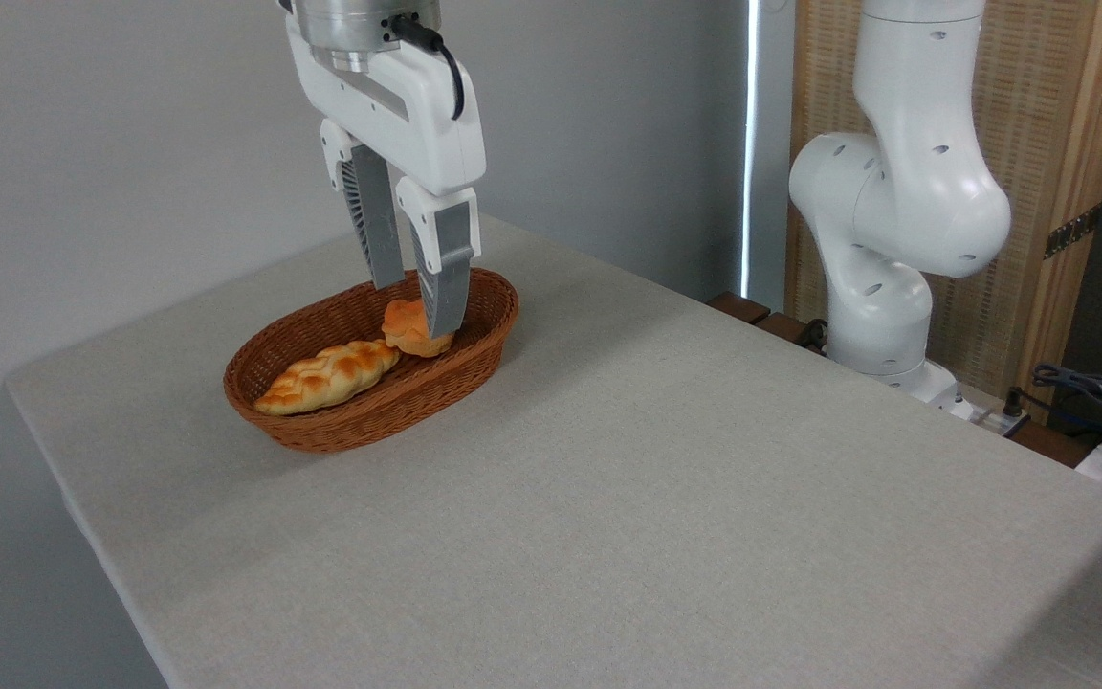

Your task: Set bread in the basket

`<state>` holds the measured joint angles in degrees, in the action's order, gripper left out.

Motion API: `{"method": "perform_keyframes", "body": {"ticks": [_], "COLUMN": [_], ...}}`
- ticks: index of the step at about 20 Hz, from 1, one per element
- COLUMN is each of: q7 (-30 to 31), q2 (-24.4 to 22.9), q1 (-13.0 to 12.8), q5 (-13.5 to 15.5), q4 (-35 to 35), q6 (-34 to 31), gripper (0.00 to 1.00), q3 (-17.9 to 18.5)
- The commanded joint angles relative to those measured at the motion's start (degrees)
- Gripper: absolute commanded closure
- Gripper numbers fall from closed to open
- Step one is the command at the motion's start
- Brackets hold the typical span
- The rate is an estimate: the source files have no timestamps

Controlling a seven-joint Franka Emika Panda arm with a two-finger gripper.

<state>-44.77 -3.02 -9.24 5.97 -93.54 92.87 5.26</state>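
The bread (405, 326), a small orange-golden bun, lies inside the brown wicker basket (321, 435) toward its right end. One grey fingertip (443, 306) covers part of the bun from this view. My gripper (414, 308) hangs nearer the camera than the basket, open, with nothing between its fingers. It looks raised clear of the bun, though the height is hard to judge from this angle.
A long braided pale-golden loaf (326, 374) lies in the basket's left half, next to the bun. The arm's white base (881, 287) stands at the table's far right edge. Cables and gear (1101, 402) sit off the table at the right.
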Motion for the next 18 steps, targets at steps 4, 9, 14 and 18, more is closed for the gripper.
{"method": "perform_keyframes", "body": {"ticks": [4,9,14,18], "q7": [-0.06,1.00,1.00,0.82], "q2": [1.44,3.10,2.58,2.49], "q1": [0.71,5.62,5.72,5.81], "q5": [-1.14,-1.23,-3.25,-3.34], "q4": [2.23,3.10,3.28,3.28], "q6": [-1.28,-2.07,-2.16,-2.25], "gripper": [0.00,0.00,0.00,0.00], "q3": [-0.51,-6.12,-6.67,-6.49]}}
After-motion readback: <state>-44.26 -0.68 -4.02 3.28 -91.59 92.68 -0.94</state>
